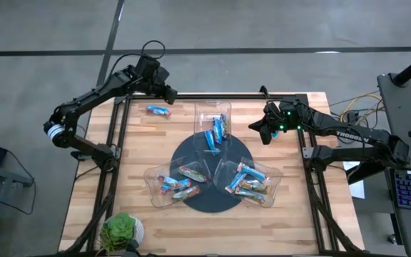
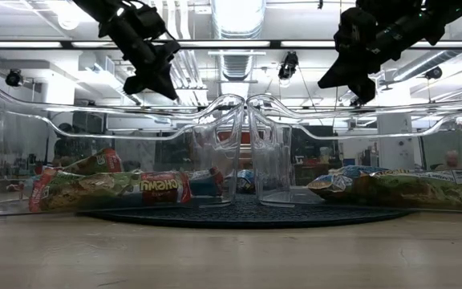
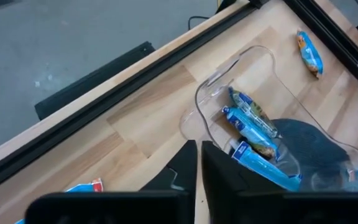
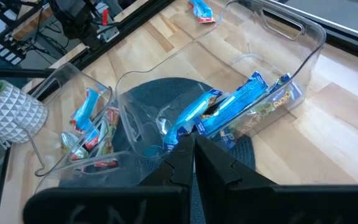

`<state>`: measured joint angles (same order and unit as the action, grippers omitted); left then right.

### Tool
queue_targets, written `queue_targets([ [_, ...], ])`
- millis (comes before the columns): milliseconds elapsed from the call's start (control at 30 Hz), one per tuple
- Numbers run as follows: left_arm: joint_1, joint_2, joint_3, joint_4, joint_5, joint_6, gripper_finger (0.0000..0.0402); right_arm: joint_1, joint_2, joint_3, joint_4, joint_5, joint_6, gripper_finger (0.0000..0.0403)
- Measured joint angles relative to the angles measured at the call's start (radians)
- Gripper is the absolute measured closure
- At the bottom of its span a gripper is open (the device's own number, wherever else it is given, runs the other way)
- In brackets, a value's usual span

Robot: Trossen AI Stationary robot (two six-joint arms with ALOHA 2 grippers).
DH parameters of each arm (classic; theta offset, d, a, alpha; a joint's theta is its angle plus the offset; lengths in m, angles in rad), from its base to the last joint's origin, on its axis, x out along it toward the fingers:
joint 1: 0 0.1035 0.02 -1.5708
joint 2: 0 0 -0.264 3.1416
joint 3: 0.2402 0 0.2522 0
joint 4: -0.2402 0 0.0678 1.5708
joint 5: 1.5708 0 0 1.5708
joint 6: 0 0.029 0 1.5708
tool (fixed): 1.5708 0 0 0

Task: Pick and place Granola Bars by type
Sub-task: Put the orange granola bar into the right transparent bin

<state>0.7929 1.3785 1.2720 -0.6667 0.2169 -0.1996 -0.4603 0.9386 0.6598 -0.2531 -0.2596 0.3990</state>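
overhead, table-level, two wrist views, trays point(image 1: 212, 121) shared

Wooden table point(image 1: 141, 135) (dark mat point(image 1: 191, 153), stray bar point(image 1: 158, 110))

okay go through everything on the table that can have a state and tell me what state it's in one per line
Left tool: shut, empty, raised over the far left edge.
Right tool: shut, empty, raised right of the far tray.
Far tray: holds blue bars.
Left tray: holds bars.
Right tray: holds bars.
Loose bar: flat on the table, outside the trays.

Glossy foil-wrapped Granola Bars point(image 1: 215, 133) in clear plastic trays point(image 1: 212, 114) (smooth, shiny) on matt wooden table point(image 1: 155, 150).
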Motion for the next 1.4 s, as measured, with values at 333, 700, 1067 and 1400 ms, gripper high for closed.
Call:
queue_targets([
  [333, -0.003, -0.002, 0.0, -0.009, 0.002, 0.041, 0.0401, 0.0, 0.0, 0.0, 0.0, 0.0, 0.002, 0.0394],
  [700, -0.044, -0.002, -0.001, -0.086, 0.009, 0.234, 0.0401, 0.0, 0.0, 0.0, 0.0, -0.002, 0.007, 0.0394],
  [1067, -0.088, -0.003, -0.001, -0.14, 0.048, 0.314, 0.0401, 0.0, 0.0, 0.0, 0.001, -0.002, 0.054, 0.0394],
  [1400, -0.11, -0.005, -0.094, -0.098, 0.09, 0.311, 0.0401, 0.0, 0.0, 0.0, 0.001, -0.002, 0.055, 0.0394],
])
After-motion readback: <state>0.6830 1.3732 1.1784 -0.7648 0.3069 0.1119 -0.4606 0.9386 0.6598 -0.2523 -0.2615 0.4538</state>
